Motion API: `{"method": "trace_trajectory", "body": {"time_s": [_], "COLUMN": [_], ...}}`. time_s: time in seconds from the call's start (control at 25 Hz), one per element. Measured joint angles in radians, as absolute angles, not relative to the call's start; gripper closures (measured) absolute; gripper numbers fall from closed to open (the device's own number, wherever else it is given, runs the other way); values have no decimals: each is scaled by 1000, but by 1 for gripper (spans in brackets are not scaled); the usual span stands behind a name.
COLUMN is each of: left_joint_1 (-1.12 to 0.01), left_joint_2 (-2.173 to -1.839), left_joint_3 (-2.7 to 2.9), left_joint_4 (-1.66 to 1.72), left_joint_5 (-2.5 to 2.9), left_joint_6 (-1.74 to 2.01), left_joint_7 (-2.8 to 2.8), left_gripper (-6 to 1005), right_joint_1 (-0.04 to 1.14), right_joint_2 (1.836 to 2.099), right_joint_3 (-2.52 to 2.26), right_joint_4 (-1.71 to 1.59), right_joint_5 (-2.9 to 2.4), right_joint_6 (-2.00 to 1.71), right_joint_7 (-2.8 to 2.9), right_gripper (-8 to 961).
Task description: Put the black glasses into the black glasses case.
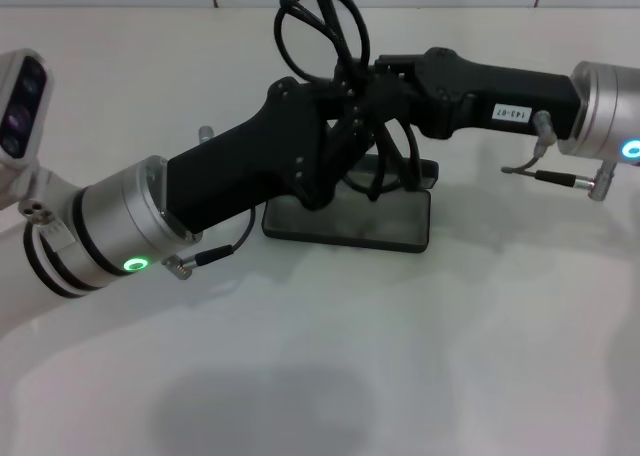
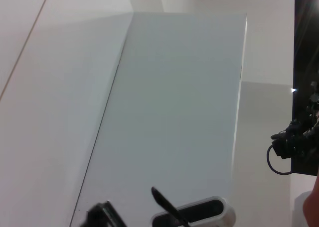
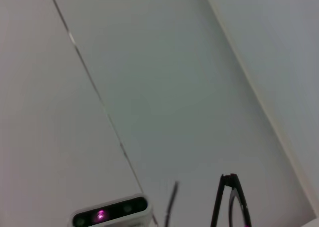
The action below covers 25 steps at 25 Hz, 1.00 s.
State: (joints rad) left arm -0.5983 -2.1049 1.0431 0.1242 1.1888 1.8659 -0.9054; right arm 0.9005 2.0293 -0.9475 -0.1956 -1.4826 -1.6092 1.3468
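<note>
I hold the black glasses (image 1: 322, 36) up in the air between my left gripper (image 1: 335, 126) and right gripper (image 1: 385, 86) — both seem clamped on the frame — directly above the open black glasses case (image 1: 350, 221), so they can go straight down.

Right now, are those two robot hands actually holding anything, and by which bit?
Yes: the black glasses, raised above the black glasses case. The left gripper and right gripper meet around their lower frame and temples; which one truly grips cannot be told.
</note>
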Motion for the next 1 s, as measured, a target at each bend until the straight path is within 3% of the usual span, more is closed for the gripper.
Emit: {"method": "trace_trajectory", "body": {"time_s": [1.0], "left_joint_1": [-597], "left_joint_2": [-2106], "left_joint_3": [1045], "left_joint_4": [100], "left_joint_5": [1192], "left_joint_6": [1871], "left_joint_7": [-907], "left_gripper": [980], "right_joint_1": [840], "right_joint_2": [2029], "right_joint_3": [-1037], "right_joint_4": [-272], "right_joint_5": [-1476], "right_joint_6": [-1646], "right_joint_7": [1316], "right_gripper": [792]}}
